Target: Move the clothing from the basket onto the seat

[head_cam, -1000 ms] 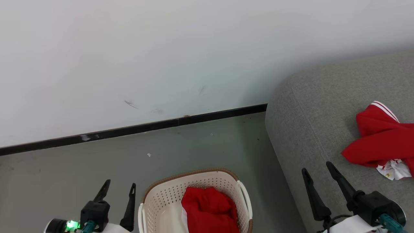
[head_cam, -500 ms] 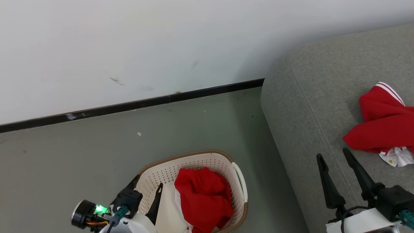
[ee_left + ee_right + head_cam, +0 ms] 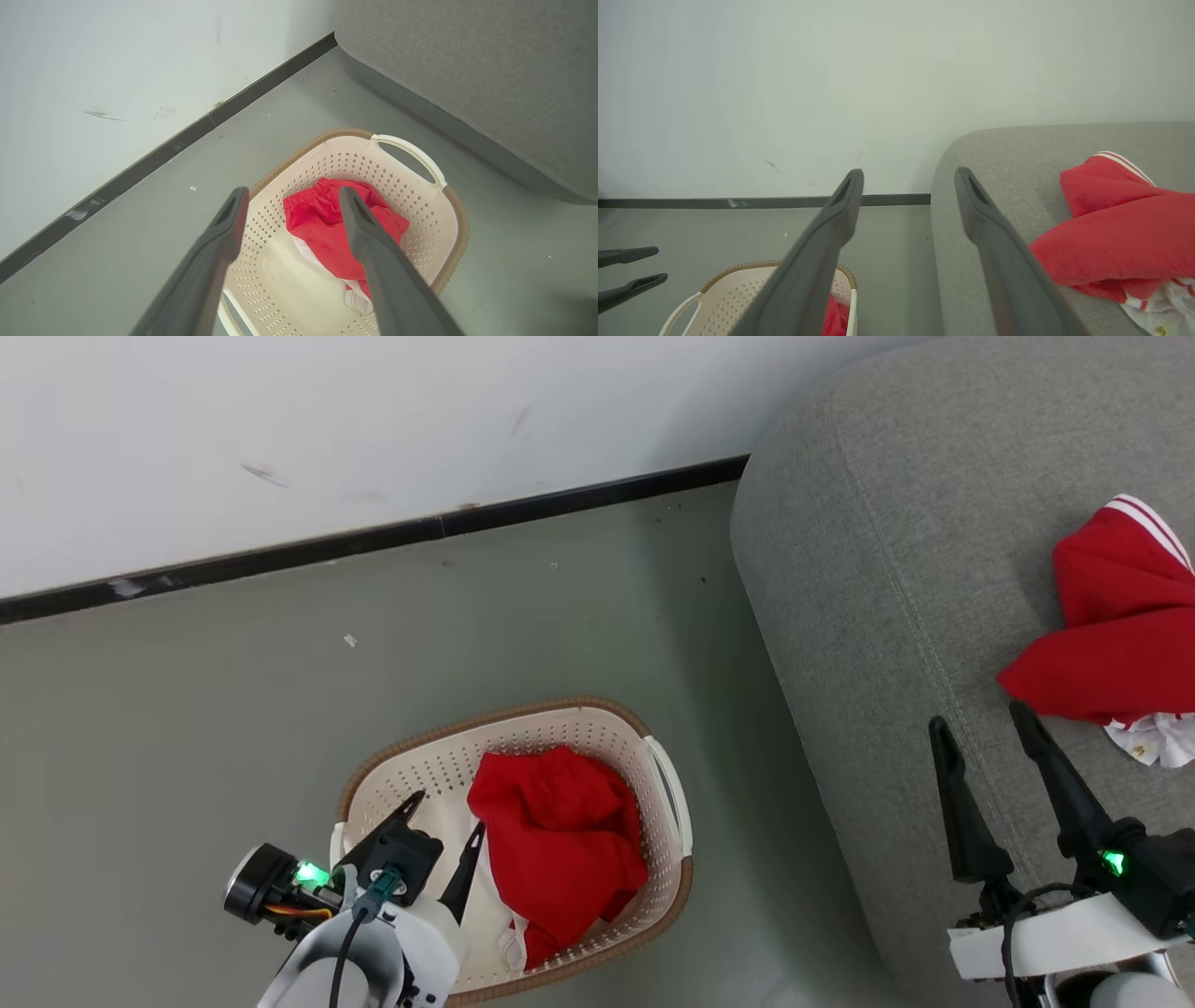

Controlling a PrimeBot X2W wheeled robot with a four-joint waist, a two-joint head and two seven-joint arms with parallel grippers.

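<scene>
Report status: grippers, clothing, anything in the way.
Left gripper open over basket. Right gripper open over seat. One red garment in basket, second garment on seat. Nothing blocking.

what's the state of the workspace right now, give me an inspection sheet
surface: grey floor, the basket standing on it beside the seat
job's things: one red garment in the basket; second red garment lying on the seat, crumpled white fabric at its edge
clutter: small white speck on the floor
end effectors: left end effector open over the basket, holding nothing; right end effector open over the seat, holding nothing
cables: black cable at the left wrist; second black cable at the right wrist
surroundings: white wall with scuff marks, black baseboard
</scene>
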